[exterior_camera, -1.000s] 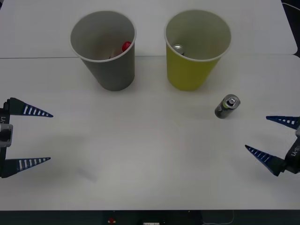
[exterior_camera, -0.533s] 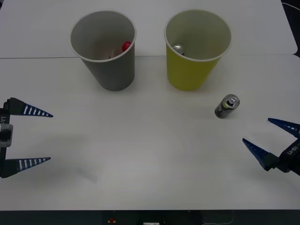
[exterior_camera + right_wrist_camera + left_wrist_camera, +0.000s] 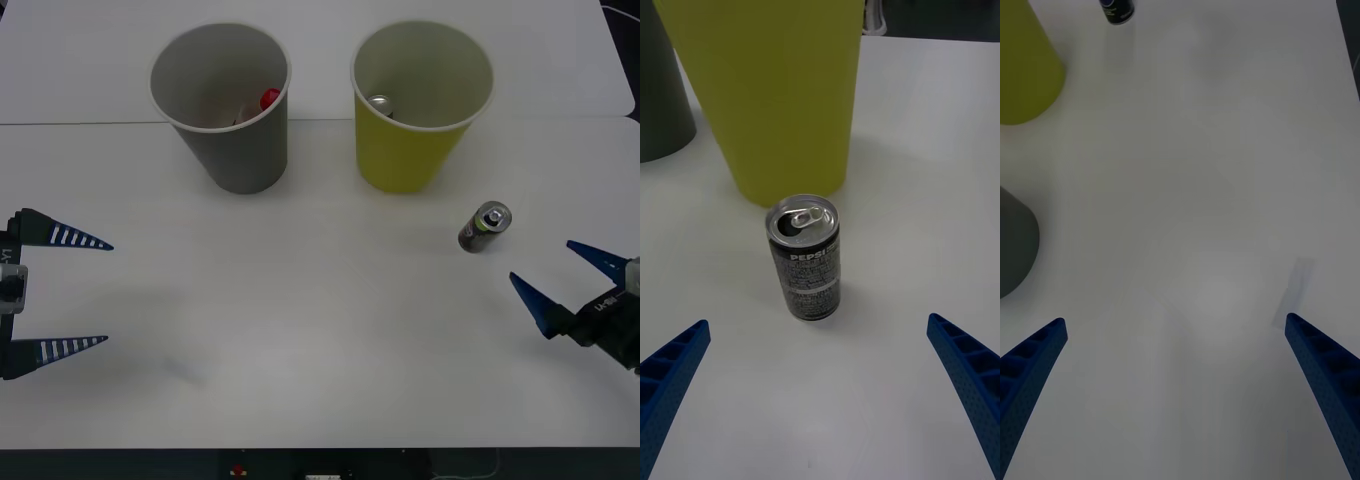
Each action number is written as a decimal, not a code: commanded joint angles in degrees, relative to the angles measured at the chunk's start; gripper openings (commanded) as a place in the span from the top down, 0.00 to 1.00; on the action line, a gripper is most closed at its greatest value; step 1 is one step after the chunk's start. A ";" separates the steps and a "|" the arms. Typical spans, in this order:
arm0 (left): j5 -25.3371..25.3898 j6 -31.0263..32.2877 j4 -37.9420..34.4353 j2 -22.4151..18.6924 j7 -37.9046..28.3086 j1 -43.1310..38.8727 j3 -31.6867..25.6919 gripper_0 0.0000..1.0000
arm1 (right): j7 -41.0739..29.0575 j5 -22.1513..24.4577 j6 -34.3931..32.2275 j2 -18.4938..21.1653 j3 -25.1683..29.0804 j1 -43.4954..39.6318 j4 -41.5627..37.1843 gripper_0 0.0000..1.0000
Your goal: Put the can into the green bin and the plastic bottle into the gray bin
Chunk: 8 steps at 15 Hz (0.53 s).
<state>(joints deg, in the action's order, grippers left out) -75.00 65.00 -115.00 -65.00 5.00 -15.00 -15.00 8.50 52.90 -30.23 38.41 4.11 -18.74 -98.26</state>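
Observation:
The can (image 3: 485,227), dark with a silver pull-tab top, stands upright on the white table (image 3: 300,300), just right of the green bin (image 3: 410,150). My right gripper (image 3: 541,261) is open, a short way right of and nearer than the can, touching nothing. In the right wrist view the can (image 3: 806,262) stands ahead of the open gripper (image 3: 817,322), with the green bin (image 3: 775,97) behind it. The plastic bottle (image 3: 269,99) shows its red cap inside the gray bin (image 3: 235,150). My left gripper (image 3: 108,292) rests open at the table's left edge.
Another can's silver top (image 3: 379,102) shows inside the green bin. The left wrist view looks across bare table to the gray bin (image 3: 1011,240), the green bin (image 3: 1022,67) and the can (image 3: 1118,10). Both bins stand side by side at the back.
My right gripper has crept left towards the can and turned slightly. The left arm, the can and both bins have not moved.

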 commanded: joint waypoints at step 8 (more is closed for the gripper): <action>0.00 0.00 0.00 0.00 0.00 0.00 0.00 0.00 | 4.94 0.62 -6.42 -8.35 -0.15 11.53 14.76 0.00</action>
<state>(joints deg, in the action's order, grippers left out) -75.00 65.00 -115.00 -65.00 5.00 -15.00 -15.00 13.11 53.38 -36.51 30.54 3.95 -7.72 -84.16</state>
